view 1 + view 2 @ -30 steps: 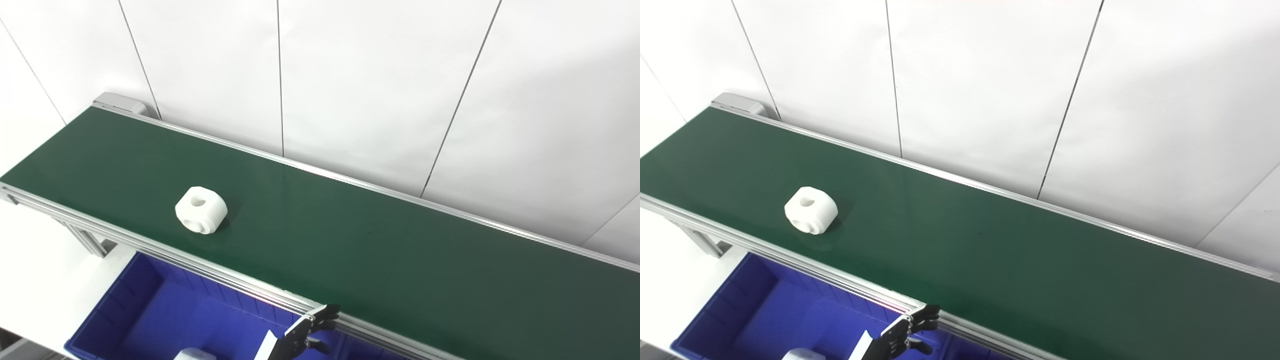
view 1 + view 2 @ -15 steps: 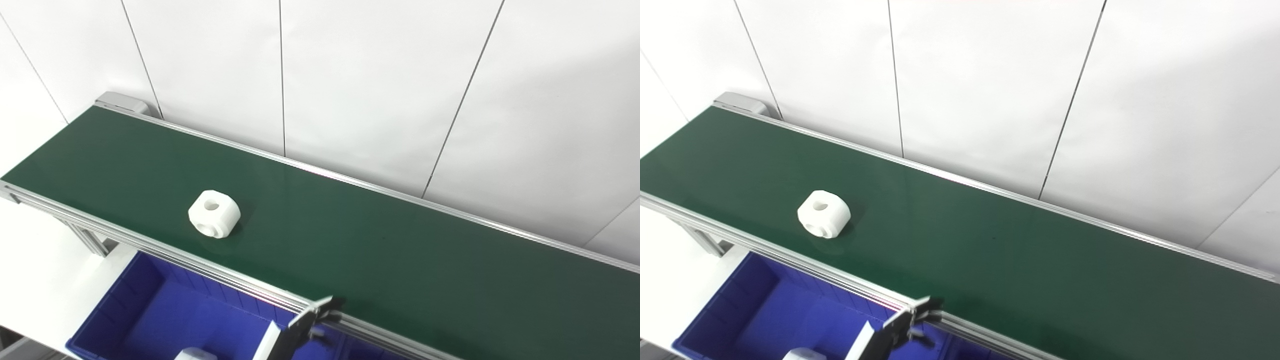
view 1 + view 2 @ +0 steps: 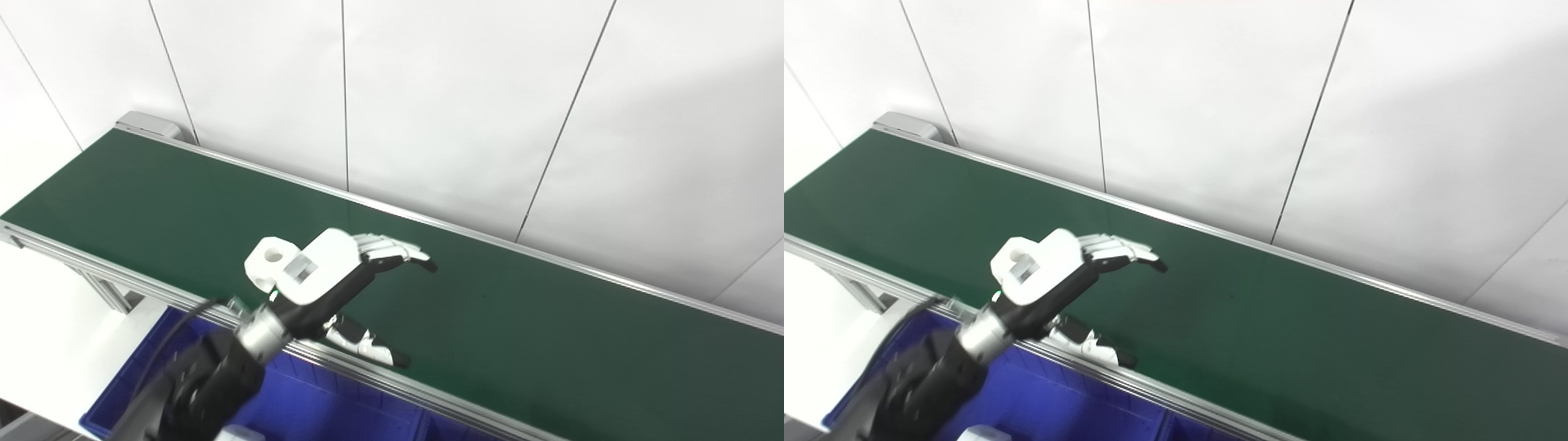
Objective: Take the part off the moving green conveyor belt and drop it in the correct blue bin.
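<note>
A white blocky part (image 3: 267, 257) with a round hole lies on the green conveyor belt (image 3: 520, 318), left of the middle. My left hand (image 3: 334, 269) reaches over the belt from the lower left, just right of the part, and its white back hides the part's right side. The hand is open and holds nothing: the fingers (image 3: 392, 250) stretch out to the right and the thumb (image 3: 361, 343) hangs apart below them, near the belt's near rail. Whether the hand touches the part cannot be told. My right hand is not in view.
A blue bin (image 3: 318, 410) stands below the belt's near aluminium rail (image 3: 429, 404), with another white part (image 3: 980, 433) in it at the picture's bottom edge. A white panelled wall runs behind the belt. A white table edge shows at lower left.
My left hand has risen from below the near rail to over the belt, fingers spread, beside the part. The part has travelled a little to the right along the belt.
</note>
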### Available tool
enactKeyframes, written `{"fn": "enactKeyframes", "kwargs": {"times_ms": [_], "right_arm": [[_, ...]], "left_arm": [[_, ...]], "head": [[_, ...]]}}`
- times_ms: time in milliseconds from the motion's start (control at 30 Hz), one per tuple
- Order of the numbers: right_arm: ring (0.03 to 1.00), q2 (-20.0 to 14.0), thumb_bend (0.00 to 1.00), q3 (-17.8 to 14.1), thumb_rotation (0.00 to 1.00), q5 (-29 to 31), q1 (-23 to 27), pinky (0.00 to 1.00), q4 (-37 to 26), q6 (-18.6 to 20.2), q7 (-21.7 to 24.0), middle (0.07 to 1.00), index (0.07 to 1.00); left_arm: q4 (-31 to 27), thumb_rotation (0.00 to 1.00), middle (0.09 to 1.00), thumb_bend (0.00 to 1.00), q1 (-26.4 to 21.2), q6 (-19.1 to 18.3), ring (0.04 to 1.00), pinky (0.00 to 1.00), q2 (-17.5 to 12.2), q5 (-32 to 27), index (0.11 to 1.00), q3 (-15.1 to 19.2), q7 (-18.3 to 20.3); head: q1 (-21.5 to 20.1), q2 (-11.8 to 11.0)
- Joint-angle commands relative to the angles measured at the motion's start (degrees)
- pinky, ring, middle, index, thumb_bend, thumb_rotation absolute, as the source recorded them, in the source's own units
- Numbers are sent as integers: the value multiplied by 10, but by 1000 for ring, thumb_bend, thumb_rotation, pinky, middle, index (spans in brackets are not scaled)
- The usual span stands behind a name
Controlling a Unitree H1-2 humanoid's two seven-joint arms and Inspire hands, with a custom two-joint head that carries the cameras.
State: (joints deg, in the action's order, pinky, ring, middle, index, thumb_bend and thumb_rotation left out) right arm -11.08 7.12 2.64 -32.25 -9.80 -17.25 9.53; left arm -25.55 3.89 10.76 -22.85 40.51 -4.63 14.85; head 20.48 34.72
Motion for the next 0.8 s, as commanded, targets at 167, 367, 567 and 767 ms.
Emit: {"fn": "enactKeyframes", "kwargs": {"times_ms": [167,367,567,767], "right_arm": [[1000,0,949,-4,1000,-4,1,1000,-21,0,2,1000,1000],[1000,-2,898,-2,1000,3,-1,1000,-25,2,7,1000,1000],[1000,-2,885,0,1000,8,-4,1000,-32,10,9,1000,1000],[1000,-3,861,2,1000,13,-4,1000,-39,17,16,1000,1000]], "left_arm": [[105,198,810,1000,-79,-11,790,768,-85,47,770,16,12],[190,288,820,1000,-105,-3,810,768,-111,63,774,8,-4],[251,294,826,1000,-105,-1,819,775,-121,72,777,-2,-23],[267,330,844,1000,-88,-16,840,809,-124,79,797,-12,-24]], "head": [[0,5],[1,10],[1,15],[-1,19]]}}
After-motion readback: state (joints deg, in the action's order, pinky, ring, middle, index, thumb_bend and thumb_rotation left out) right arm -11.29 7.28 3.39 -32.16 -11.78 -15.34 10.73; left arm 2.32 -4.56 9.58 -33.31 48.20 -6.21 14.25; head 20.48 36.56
